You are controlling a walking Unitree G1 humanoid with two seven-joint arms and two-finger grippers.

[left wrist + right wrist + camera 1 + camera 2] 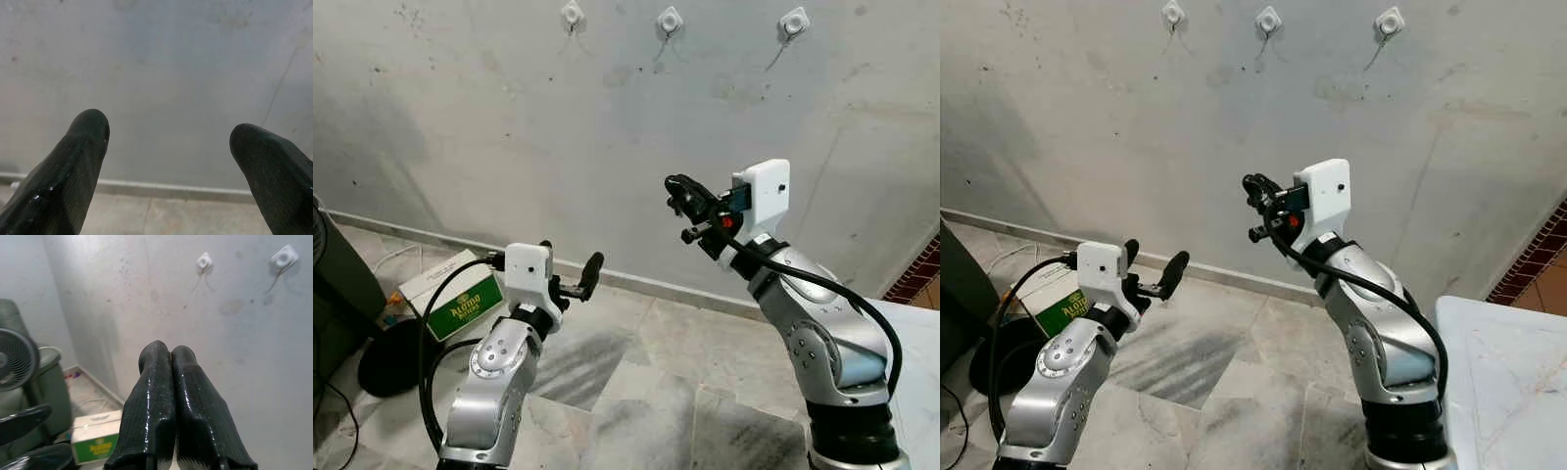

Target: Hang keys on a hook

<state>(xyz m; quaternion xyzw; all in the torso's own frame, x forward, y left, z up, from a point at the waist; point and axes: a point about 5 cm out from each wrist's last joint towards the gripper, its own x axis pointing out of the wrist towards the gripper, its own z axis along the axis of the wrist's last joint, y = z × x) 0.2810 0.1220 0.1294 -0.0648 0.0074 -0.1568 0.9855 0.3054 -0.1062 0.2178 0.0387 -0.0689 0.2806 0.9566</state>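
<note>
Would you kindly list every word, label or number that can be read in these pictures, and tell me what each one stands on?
"ALOMO": white letters on the green side of the cardboard box on the floor by the wall.
A second word beneath it on the same box: too blurred to read with certainty.
Small print on the box's white top: too small to read.
The three wall hooks and both arms carry no legible text.

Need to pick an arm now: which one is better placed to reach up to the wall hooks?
Right, probably. The right gripper is raised toward the wall, fingers closed, below the middle hook. The left gripper sits low, fingers open, far under the hooks. Keys can't be made out.
</note>
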